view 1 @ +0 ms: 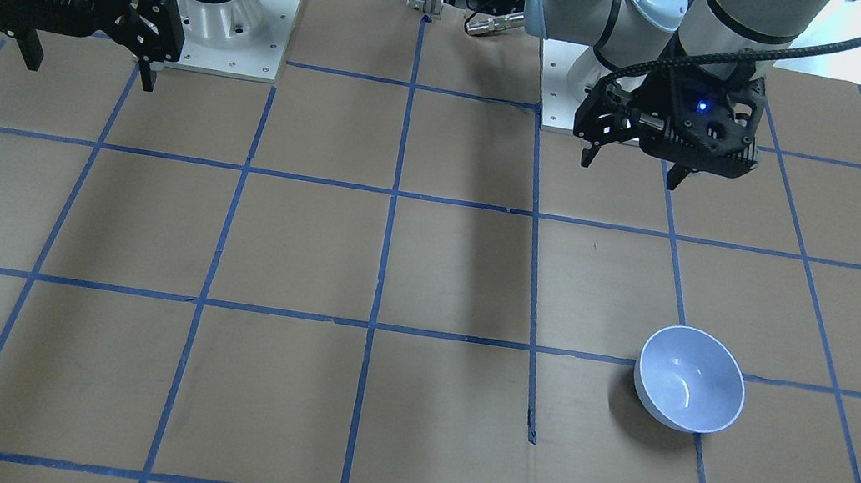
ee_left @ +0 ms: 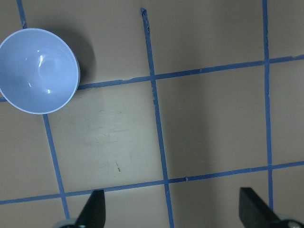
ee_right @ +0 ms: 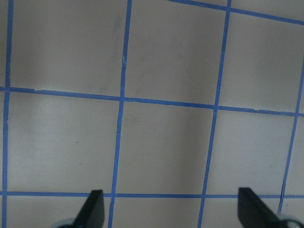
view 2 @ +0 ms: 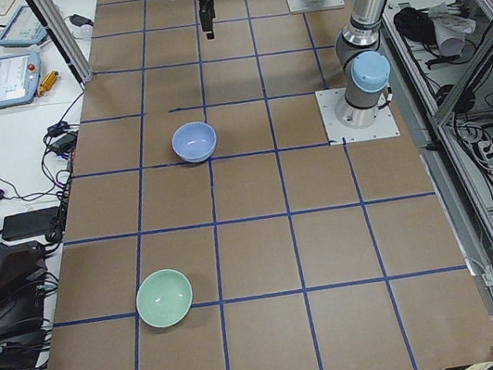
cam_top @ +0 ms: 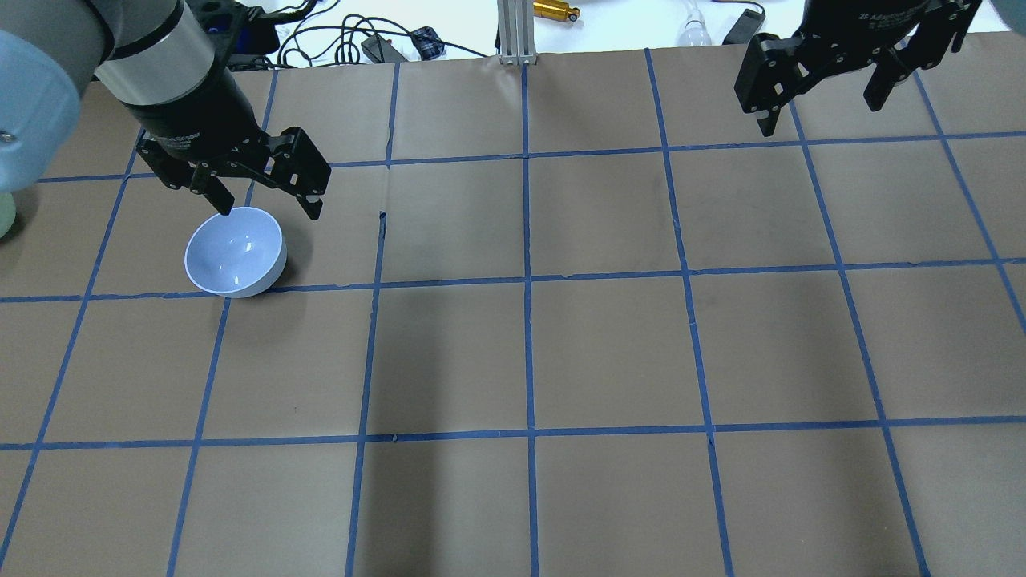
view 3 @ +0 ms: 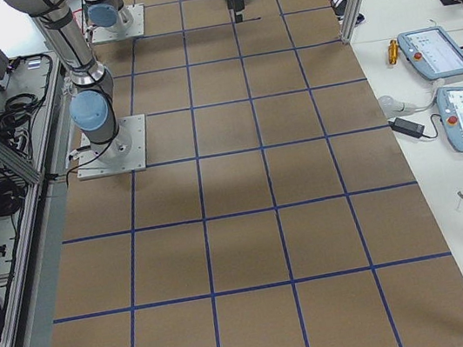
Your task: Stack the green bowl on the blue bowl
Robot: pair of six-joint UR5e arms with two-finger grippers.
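The blue bowl [view 1: 689, 379] stands upright and empty on the brown table; it also shows in the overhead view [cam_top: 236, 252], the left side view [view 2: 194, 142] and the left wrist view [ee_left: 38, 70]. The green bowl [view 2: 164, 297] stands upright near the table's left end, a few squares from the blue bowl; only a sliver of it shows at the overhead view's left edge [cam_top: 4, 216]. My left gripper [cam_top: 269, 212] [ee_left: 173, 211] is open and empty, high above the table near the blue bowl [view 1: 632, 170]. My right gripper [cam_top: 819, 119] is open and empty, raised over the table's right side [view 1: 87, 74] [ee_right: 173, 211].
The table [cam_top: 609, 344] is covered in brown paper with a blue tape grid. The two arm bases [view 1: 229, 28] [view 1: 578, 94] stand at the robot's edge. Cables and an aluminium post [cam_top: 513, 32] lie beyond the far edge. Tablets [view 3: 437, 53] lie on a side bench.
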